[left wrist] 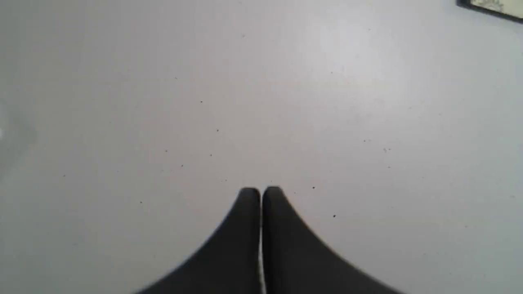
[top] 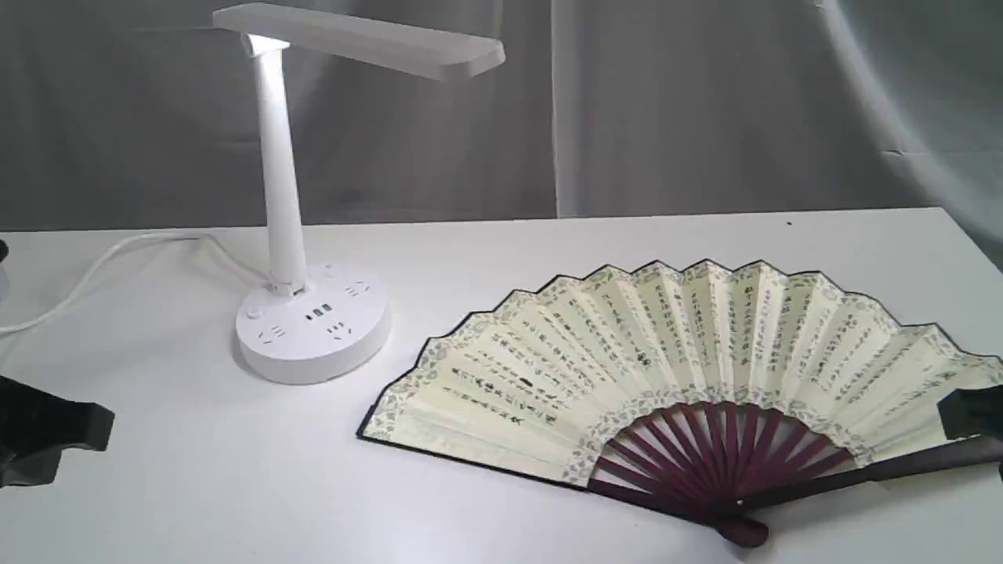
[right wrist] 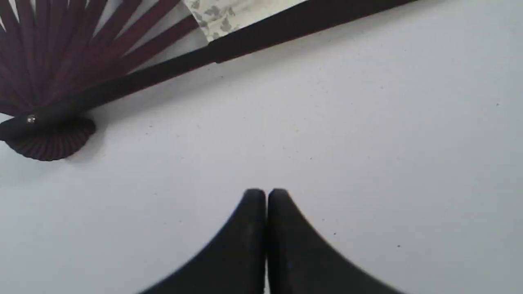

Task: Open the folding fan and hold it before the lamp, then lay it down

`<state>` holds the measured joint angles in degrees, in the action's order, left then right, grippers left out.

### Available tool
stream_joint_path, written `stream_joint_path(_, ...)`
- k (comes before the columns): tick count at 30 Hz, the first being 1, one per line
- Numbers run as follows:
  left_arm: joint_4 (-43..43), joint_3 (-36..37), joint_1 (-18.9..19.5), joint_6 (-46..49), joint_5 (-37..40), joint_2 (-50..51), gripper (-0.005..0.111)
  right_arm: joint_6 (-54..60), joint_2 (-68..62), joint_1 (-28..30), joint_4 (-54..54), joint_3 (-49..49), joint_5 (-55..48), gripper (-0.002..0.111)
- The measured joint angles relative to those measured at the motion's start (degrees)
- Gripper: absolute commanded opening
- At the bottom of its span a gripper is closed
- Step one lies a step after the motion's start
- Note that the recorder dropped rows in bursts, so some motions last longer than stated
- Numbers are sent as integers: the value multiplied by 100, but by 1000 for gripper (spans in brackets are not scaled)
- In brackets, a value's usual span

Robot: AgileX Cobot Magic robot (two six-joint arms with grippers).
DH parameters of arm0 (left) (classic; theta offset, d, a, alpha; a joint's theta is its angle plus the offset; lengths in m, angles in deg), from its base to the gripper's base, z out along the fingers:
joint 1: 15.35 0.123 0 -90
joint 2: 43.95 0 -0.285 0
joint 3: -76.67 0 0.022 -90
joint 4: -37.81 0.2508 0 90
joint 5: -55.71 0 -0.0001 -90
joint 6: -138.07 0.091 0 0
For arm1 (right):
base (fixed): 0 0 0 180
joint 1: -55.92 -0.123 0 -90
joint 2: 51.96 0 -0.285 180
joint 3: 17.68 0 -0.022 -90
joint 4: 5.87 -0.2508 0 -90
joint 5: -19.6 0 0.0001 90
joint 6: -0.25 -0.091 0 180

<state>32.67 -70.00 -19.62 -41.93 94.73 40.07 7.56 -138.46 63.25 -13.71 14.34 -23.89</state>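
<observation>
**Open fan flat on desk, both jaws shut and empty**

Large cream pleated paper folding fan, black calligraphy columns, dark maroon wooden ribs, lies fully spread and flat on the white desk. In the exterior view the leaf arcs toward 12 o'clock, the pivot rivet sits at 6, and the spread runs roughly 9 to 3. White plastic desk lamp, slim stem and flat long head, stands at about 10 o'clock of the fan. Its base is near the leaf's left tip, not touching.

Right jaws: pressed together, nothing between them, over bare desk. The fan's dark right guard lies ahead of the tips, near but apart, running crosswise to them. The black right arm is at the fan's 3 o'clock end.

Left jaws: closed, empty, over bare desk. The black left arm is out at 9 o'clock, well apart from the fan.

Judgement: the fan is open and down, so this reads as the lay-down finished. If a lift before the lamp is yet to come, the right arm is nearer. Its jaws would have to part and close across that guard.
</observation>
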Motion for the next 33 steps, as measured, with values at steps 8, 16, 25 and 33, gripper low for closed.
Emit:
stream_joint_path(8, 0, 0, 0, 75, 11, -233, 0, -359, 315, -561, 714, 0, 8, 0)
stream_joint_path(16, 0, 0, 0, 103, 34, -973, 0, -731, 1001, -662, 940, 9, -44, 0)
stream_joint_path(25, 0, 106, 0, 114, 33, -2406, 0, -731, 2056, -662, 965, 9, -187, 0)
stream_joint_path(33, 0, 562, 0, 121, 73, -4073, 0, -731, 3273, -662, 1069, 9, -558, 0)
